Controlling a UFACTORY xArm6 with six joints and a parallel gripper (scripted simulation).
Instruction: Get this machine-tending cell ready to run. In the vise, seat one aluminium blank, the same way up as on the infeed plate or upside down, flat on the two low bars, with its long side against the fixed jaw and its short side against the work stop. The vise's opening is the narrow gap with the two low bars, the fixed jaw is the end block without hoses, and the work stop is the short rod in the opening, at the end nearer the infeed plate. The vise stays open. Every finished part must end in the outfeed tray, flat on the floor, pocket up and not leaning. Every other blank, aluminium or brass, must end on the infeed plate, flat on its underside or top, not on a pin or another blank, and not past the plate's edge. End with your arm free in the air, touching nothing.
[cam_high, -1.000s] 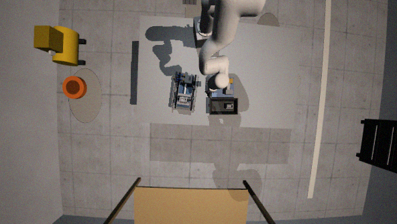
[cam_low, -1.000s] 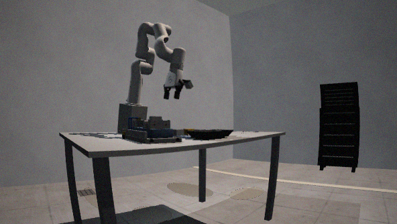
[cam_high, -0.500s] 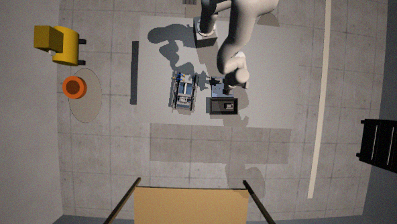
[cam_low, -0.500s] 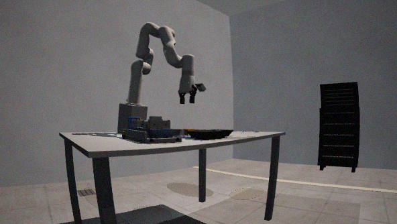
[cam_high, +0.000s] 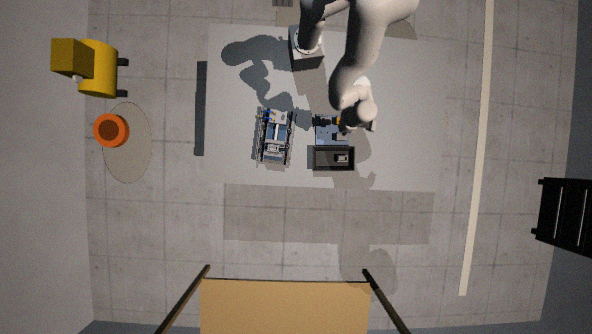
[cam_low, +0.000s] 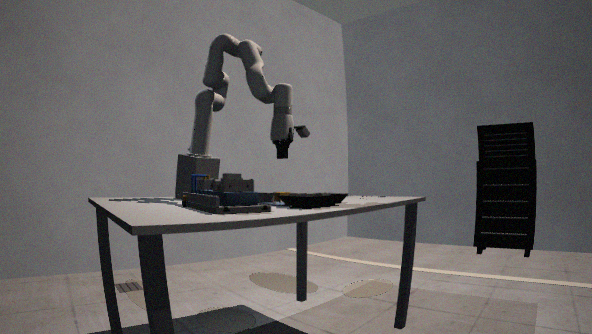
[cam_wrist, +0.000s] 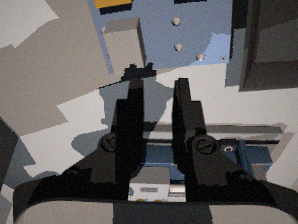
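My gripper (cam_high: 316, 121) (cam_low: 282, 156) (cam_wrist: 158, 96) hangs high above the table, fingers partly apart with nothing visible between them. It is over the blue infeed plate (cam_high: 322, 139) (cam_wrist: 155, 37). A grey aluminium blank (cam_wrist: 125, 44) stands on the plate's near corner. A brass blank (cam_high: 336, 121) (cam_wrist: 112, 3) is beyond it. Another grey blank (cam_high: 342, 136) sits nearer the tray. The dark outfeed tray (cam_high: 322, 159) (cam_low: 312, 201) (cam_wrist: 275, 47) holds a pocketed part (cam_high: 342, 158). A similar light rimmed shape (cam_high: 272, 148) shows at the vise; its seating is unclear.
The hose block (cam_high: 280, 117) (cam_wrist: 150, 186) is at the vise's end nearer the robot base (cam_high: 306, 61) (cam_low: 198, 175). Small pins (cam_wrist: 178, 47) stand up from the plate. The tray's raised walls adjoin the plate's side. A long dark strip (cam_high: 200, 110) lies left of the vise.
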